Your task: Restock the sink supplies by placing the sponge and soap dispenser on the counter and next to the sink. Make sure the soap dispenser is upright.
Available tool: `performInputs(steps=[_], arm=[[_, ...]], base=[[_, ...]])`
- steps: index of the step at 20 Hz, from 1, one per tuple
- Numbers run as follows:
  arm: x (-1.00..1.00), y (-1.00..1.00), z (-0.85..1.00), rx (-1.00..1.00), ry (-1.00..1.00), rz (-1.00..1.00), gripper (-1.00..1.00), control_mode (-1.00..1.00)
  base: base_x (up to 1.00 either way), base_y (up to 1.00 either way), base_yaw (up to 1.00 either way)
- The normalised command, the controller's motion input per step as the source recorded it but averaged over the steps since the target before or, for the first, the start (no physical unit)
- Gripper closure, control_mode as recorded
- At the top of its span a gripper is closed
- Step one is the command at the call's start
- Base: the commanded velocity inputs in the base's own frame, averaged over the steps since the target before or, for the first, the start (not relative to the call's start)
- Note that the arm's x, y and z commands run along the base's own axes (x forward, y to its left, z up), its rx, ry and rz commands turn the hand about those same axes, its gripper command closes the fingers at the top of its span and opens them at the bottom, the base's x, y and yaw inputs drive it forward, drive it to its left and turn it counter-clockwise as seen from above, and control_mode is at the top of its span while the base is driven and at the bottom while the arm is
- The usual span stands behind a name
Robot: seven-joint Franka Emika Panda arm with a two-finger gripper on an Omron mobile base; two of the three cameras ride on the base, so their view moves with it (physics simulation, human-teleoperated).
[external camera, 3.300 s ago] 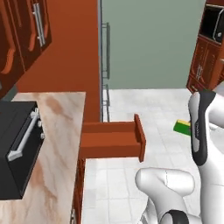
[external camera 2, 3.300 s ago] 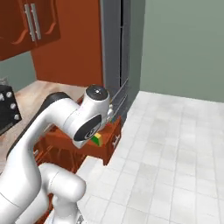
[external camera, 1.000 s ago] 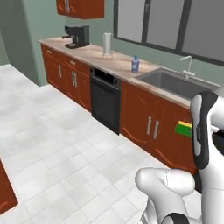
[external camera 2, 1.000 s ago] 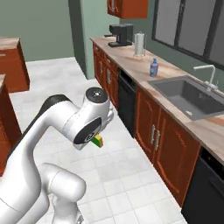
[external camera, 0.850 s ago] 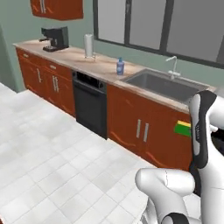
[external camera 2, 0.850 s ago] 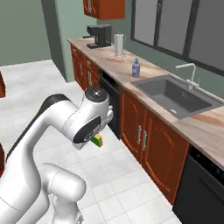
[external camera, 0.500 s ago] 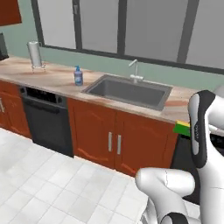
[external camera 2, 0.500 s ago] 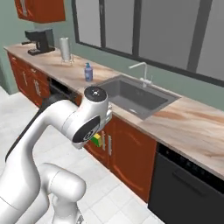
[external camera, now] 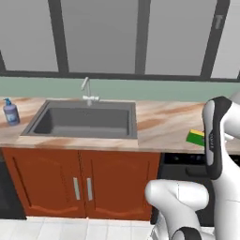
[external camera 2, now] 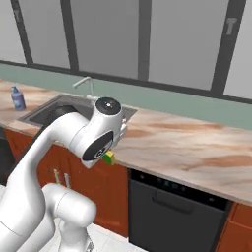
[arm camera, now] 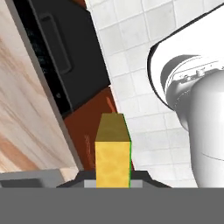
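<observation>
White arm raised and folded above its base, forearm angled downward, with the gripper (arm camera: 113, 177) pointing down, its two dark fingertips closed on the sponge (arm camera: 113, 155)

1. We see tall grey window panes (external camera: 98, 35) with dark frames above a pale green wall strip (external camera: 117, 88).
2. Reddish-brown cabinet doors (external camera: 79, 183) stand beside a black dishwasher (external camera 2: 172, 209).
3. White floor tiles (arm camera: 144, 52) lie below.
</observation>
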Motion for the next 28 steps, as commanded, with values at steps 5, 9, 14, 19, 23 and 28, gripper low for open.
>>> performInputs(steps=[5,9,14,19,23,28], arm=[[0.00,0.00,0.00,0.00,0.00,0.00,1.00,1.00],[0.00,0.00,0.00,0.00,0.00,0.00,1.00,1.00],[0.00,0.00,0.00,0.00,0.00,0.00,1.00,1.00],[0.00,0.00,0.00,0.00,0.00,0.00,1.00,1.00],[0.00,0.00,0.00,0.00,0.00,0.00,1.00,1.00],[0.66,-0.11,-0.06,0.09,0.07,0.00,1.00,-1.00]], base=[[0.41,0.63,-0.49],[0.38,0.82,-0.33],[0.55,0.68,-0.15],[0.57,0.15,-0.02],[0.45,0.00,0.00],[0.00,0.00,0.00]])
